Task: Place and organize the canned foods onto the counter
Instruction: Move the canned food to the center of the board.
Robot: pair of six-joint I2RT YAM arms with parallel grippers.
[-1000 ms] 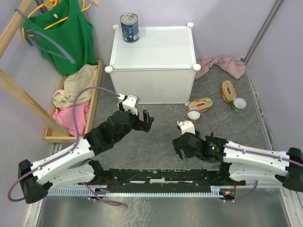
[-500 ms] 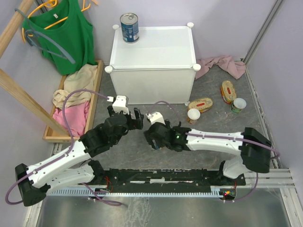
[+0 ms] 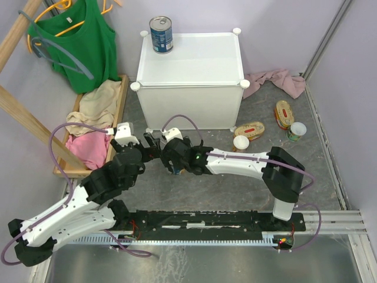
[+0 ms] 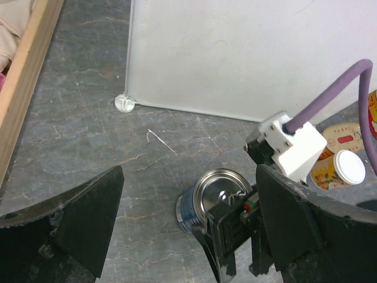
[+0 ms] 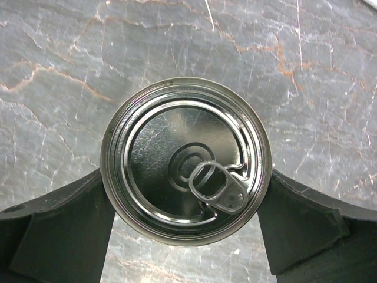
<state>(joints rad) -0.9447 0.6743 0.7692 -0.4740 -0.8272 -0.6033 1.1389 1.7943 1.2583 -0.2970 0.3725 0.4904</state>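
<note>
two arms angled inward; right gripper spread astride upright can

The counter stands at the far middle of the tabletop, with one tall can on its far left corner. Before the counter's left front corner, a second tall can stands on the tabletop, with the fingers of the right gripper on either side of it. Right of the counter lies the near oval tin, with the left small can just before it. Further right lies the far oval tin, with the right small can beside it. A cloth lies behind them, and a tray sits along the left edge.
</note>
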